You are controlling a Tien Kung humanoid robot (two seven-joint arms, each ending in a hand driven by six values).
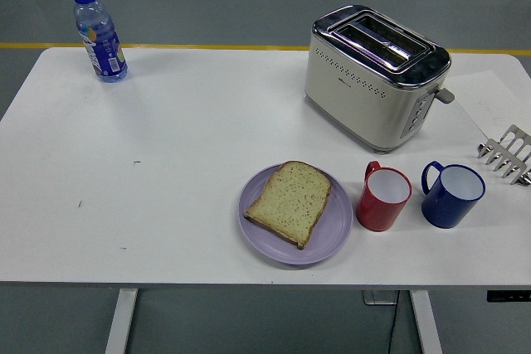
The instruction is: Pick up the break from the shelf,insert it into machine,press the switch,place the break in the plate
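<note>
While lying flat on the purple plate [332, 242] near the tabletop's [182, 172] front edge, the slice of bread [290, 201] fills most of the dish, crust toward the lower left. Behind it, a cream and chrome toaster [373, 80], both slots empty, lever [445, 94] on its right end. Just right of the plate, a red mug [383, 198], then a blue mug [452, 195] beside it, both upright, apart. At the right edge, a metal rack [508, 155], partly cut off. Far left corner: a water bottle [99, 35], upright, blue cap. Neither hand in view, so no telling how the fingers stand.
</note>
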